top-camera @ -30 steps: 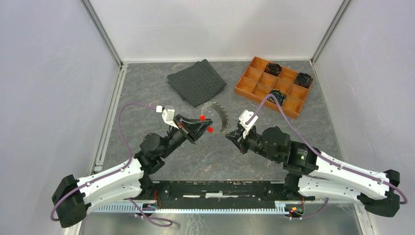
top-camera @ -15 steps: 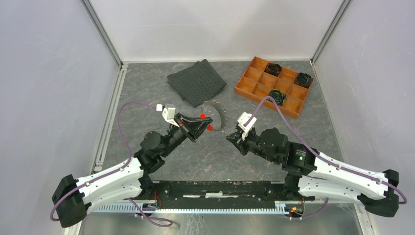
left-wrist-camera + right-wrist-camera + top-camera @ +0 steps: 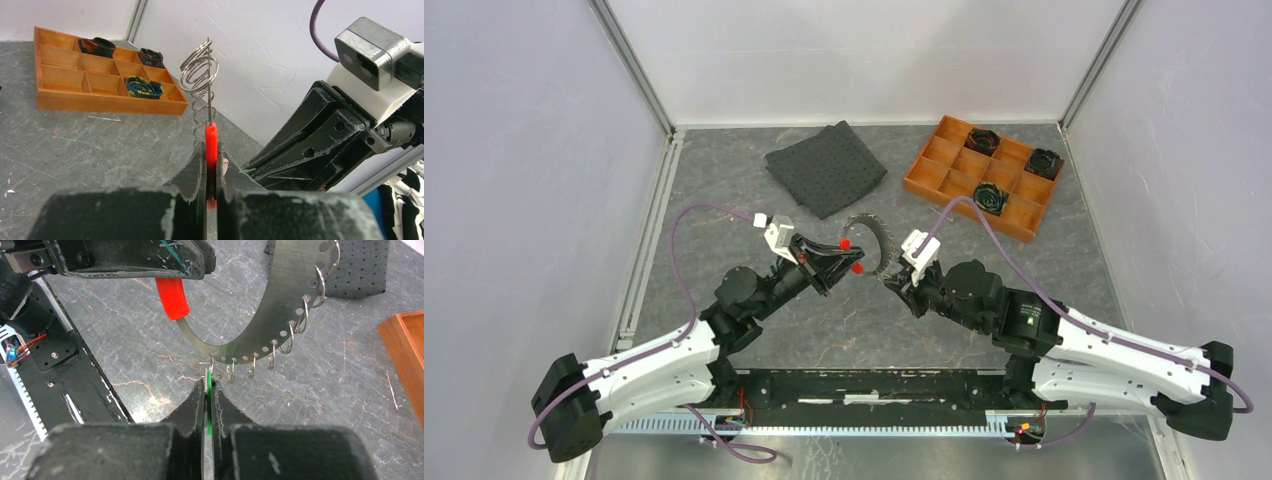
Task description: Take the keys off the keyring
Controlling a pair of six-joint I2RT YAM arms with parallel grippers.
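My left gripper (image 3: pixel 851 256) is shut on a red plastic handle. The handle sits at the end of a curved metal strip (image 3: pixel 295 295) with holes along it. Several small wire rings hang from the strip. My right gripper (image 3: pixel 208 382) is shut on the thin green key (image 3: pixel 208 405). This key hangs from the keyring (image 3: pixel 214 373) at the strip's lowest hole. In the top view the right gripper (image 3: pixel 890 282) faces the left one across the strip (image 3: pixel 881 238), well above the table. The red handle (image 3: pixel 172 297) sticks out on both sides of the left fingers.
A wooden compartment tray (image 3: pixel 924 180) stands at the back right with three dark rolled-up cloths (image 3: pixel 991 196) in it. A dark dotted cloth (image 3: pixel 826 168) lies at the back centre. Metal frame rails run along the table's sides.
Both grippers have kept their holds. The left gripper has shifted slightly right and the right gripper slightly down. The strip moved with them.
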